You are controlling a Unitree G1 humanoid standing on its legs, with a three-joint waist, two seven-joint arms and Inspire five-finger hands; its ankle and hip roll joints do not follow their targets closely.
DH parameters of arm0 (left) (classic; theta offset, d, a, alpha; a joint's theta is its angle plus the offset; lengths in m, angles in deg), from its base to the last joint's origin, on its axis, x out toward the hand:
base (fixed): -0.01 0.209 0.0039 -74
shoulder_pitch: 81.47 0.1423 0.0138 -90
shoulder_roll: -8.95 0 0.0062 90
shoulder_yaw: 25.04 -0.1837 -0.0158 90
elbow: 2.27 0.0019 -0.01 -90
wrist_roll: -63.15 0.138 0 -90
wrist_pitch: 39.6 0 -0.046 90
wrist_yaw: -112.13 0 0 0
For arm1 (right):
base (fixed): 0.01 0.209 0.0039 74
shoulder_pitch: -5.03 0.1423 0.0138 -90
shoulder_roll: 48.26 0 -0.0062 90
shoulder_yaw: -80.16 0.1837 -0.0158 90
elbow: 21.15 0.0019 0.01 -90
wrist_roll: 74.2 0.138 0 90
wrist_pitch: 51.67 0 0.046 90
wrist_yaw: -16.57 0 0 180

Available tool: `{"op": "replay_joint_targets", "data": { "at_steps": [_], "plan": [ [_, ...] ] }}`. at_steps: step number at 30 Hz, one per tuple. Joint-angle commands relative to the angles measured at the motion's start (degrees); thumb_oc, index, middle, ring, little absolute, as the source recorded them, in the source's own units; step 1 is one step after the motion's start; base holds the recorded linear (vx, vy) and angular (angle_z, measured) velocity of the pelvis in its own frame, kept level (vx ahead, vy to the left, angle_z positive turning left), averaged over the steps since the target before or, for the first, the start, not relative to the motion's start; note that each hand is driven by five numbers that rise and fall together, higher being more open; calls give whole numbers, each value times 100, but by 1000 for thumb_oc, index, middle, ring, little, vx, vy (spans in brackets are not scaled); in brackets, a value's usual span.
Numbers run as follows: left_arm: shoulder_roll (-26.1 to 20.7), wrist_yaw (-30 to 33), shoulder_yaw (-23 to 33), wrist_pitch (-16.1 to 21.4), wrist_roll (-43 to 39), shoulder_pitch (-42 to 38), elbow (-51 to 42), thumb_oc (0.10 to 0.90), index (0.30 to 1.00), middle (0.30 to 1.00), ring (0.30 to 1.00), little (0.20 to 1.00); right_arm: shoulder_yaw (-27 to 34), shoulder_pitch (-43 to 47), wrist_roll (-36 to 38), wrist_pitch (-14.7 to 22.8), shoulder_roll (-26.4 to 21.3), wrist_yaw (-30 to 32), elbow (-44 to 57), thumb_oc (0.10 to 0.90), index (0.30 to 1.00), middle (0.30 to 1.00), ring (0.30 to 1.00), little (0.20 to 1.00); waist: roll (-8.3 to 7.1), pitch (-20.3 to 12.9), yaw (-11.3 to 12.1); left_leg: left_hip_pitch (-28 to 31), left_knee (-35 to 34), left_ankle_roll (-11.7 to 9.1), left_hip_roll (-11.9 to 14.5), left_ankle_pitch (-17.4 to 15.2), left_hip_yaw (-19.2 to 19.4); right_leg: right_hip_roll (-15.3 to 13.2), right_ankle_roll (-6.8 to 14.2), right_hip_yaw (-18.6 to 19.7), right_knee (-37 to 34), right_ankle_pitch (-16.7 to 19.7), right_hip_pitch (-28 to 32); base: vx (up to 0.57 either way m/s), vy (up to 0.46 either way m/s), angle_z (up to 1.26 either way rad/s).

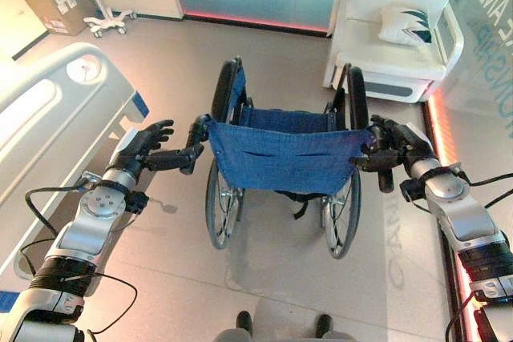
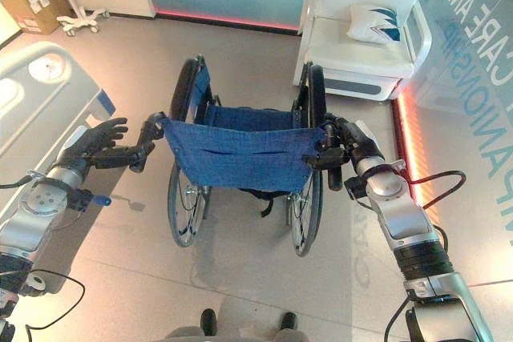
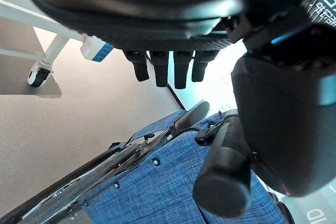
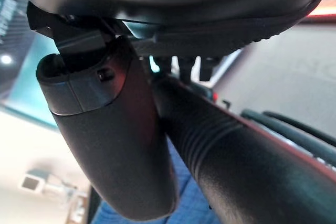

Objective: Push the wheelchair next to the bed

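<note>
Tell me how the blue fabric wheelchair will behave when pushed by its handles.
The blue fabric wheelchair should roll easily on the smooth floor, given its large spoked wheels. With the left hand open beside its handle and the right hand open around the other, it may veer sideways. The cloth backrest probably sags if pressed.

Left robot hand (image 1: 144, 143) fingers straight (thumb extended); right robot hand (image 1: 390, 148) open around the push handle.

Wheelchair (image 1: 280, 158) sits dead centre of the frame, upright on the pale floor, its blue fabric backrest facing the camera and stretched between two black push handles. Big dark wheels flank the blue seat, spoked rims showing low down. The bed (image 1: 56, 118), white with a grey-blue rail panel, runs along the left edge, apart from the wheelchair.
</note>
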Motion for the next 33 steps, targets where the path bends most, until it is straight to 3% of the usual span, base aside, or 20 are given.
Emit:
{"op": "replay_joint_targets", "data": {
  "at_steps": [1,7,15,24,29,33],
  "plan": [
    [-646,116,76,366,44,-1240,197,800,900,900,900,900,-276,464,-503,-137,-514,132,-427,800,900,900,900,900,79,-371,23,227,93,223,-369,-481,0,100,-13,114,221,-68,99,0,0,0],
    [-633,22,-353,290,0,-1733,484,800,900,900,900,900,-713,960,-347,-463,-399,247,-942,800,900,900,900,900,93,-377,43,237,103,207,-374,-478,0,103,-23,116,218,-56,111,1,-8,2],
    [-578,-343,-1156,-277,332,-2558,994,800,900,900,900,900,-1220,1647,-456,-891,-274,336,-1485,800,900,900,900,900,117,-365,16,240,126,203,-392,-480,12,126,-44,176,206,-46,112,0,0,0],
    [-525,-932,-1713,-697,929,-3111,1386,800,900,900,900,900,-1510,2108,-858,-1099,-331,189,-1686,800,900,900,900,900,137,-350,-35,229,162,202,-405,-492,48,155,-52,240,201,-40,96,0,0,0],
    [-522,-946,-1901,-833,1208,-3266,1502,800,900,900,900,900,-1596,2228,-894,-1268,-344,135,-1732,800,900,900,900,900,138,-345,-52,223,169,205,-412,-490,53,162,-54,270,208,-40,88,0,0,0],
    [-426,-526,-2013,-936,1348,-3382,1685,800,900,900,900,900,-1719,2354,-1095,-1511,-347,-169,-1872,800,900,900,900,900,129,-336,-81,206,173,204,-413,-492,64,170,-57,307,221,-43,54,0,0,0]
  ]
}}
